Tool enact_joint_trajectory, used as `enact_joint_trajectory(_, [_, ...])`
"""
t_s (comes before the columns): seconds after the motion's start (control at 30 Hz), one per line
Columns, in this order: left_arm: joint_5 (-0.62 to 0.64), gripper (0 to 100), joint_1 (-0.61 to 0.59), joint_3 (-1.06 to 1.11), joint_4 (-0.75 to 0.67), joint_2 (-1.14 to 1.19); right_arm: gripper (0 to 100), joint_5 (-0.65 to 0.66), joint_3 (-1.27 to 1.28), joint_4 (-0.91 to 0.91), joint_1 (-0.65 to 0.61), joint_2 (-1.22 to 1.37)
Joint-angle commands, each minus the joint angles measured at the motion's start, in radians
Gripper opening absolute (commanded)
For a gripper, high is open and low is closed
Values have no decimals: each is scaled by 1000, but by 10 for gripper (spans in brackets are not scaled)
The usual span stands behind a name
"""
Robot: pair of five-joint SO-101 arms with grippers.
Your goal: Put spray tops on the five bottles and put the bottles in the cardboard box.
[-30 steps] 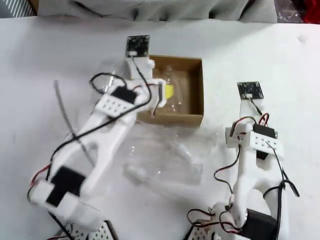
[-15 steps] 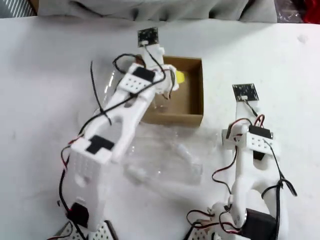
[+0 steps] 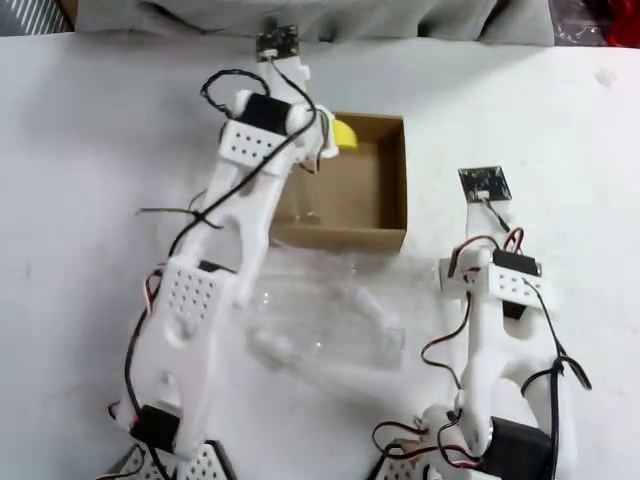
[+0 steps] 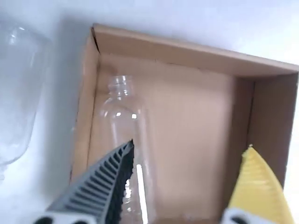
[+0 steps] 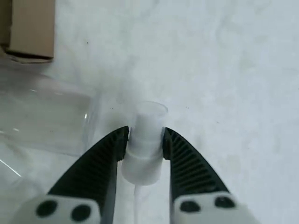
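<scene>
My left gripper [image 4: 189, 149] is open above the cardboard box [image 4: 187, 51], its grey finger [image 4: 112, 186] and yellow finger [image 4: 254, 186] spread wide with nothing between them. A clear bottle [image 4: 124, 121] lies in the box along one wall, its neck bare, without a spray top. From above, the left arm reaches over the box [image 3: 390, 190], the yellow finger [image 3: 343, 135] at the box's far edge. My right gripper [image 5: 145, 133] is shut on a white spray top [image 5: 145, 149], low over the table beside a clear bottle [image 5: 42, 116].
Several clear bottles [image 3: 320, 320] lie on the white table between the two arms, in front of the box. Another clear bottle [image 4: 18, 93] lies just outside the box's wall. The right arm [image 3: 495, 280] sits right of the box. Grey cloth runs along the table's far edge.
The left arm has stretched out and swung from the box's left side to its far edge. The right arm has shifted slightly toward the box.
</scene>
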Motion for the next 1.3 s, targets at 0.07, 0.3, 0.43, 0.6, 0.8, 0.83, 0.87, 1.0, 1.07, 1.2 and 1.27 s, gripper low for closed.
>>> enact_joint_trajectory(0.07, [-35,325,-7,-184,48,94,16,-3,-8,-12,-10,-2])
enact_joint_trajectory(0.3, [-34,328,-42,-184,9,134,16,-3,11,-12,-12,-2])
enact_joint_trajectory(0.43, [-37,328,-39,-135,-43,145,16,-3,15,-12,-10,-2])
enact_joint_trajectory(0.6, [-32,329,-22,-115,-153,185,16,-3,28,-12,-7,-2])
enact_joint_trajectory(0.8, [-29,329,12,-140,-150,191,16,-3,35,-39,-5,-2])
enact_joint_trajectory(0.83, [-29,329,18,-172,-126,191,16,-3,37,-39,-7,-2])
enact_joint_trajectory(0.87, [-29,329,22,-212,-95,191,16,-3,37,-39,-10,-2])
enact_joint_trajectory(1.0, [-34,329,50,-376,8,205,16,-3,38,-39,-10,-2])
enact_joint_trajectory(1.07, [-35,329,61,-381,8,225,16,-3,38,-39,-10,-2])
enact_joint_trajectory(1.2, [-37,329,58,-381,-63,291,16,-3,41,-39,-10,-2])
enact_joint_trajectory(1.27, [-37,329,54,-381,-91,314,16,-2,41,-39,-8,-2])
